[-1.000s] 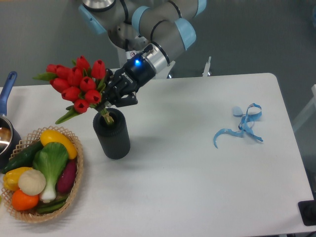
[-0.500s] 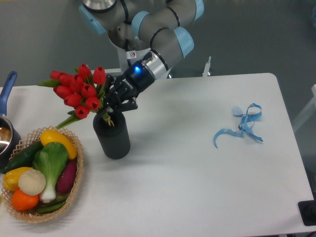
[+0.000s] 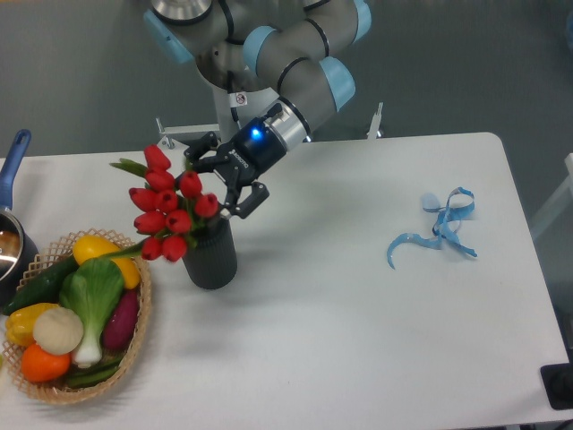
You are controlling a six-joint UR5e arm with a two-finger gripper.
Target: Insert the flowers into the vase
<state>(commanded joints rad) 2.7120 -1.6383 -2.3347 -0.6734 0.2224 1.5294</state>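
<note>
Flowers (image 3: 170, 208) sit with their stems down in the vase (image 3: 209, 255), the red heads leaning out over its left rim toward the basket (image 3: 134, 336); the vase stands on the bench (image 3: 358, 296) just right of that basket.

Camera view: the step in hand looks like the let-go and retreat. To do it well, the pincer should spread fully and lift straight up and back along the stem line, clear of leaves and heads, so nothing catches and drags the bunch out or tips the vase. The bunch leans heavily left, so a slow withdrawal seems wise, and a check that the vase does not rock toward the basket.

Pincer (image 3: 235, 179): it hovers just above and behind the vase rim, at the right of the blooms. Its fingers (image 3: 253, 201) look spread apart, with no stem visibly clamped between them, so I judge it open and holding nothing. One finger is very near the topmost heads; whether it touches them I cannot tell.

A blue ribbon (image 3: 439, 228) lies well apart from the vase, on the far right of the bench.
</note>
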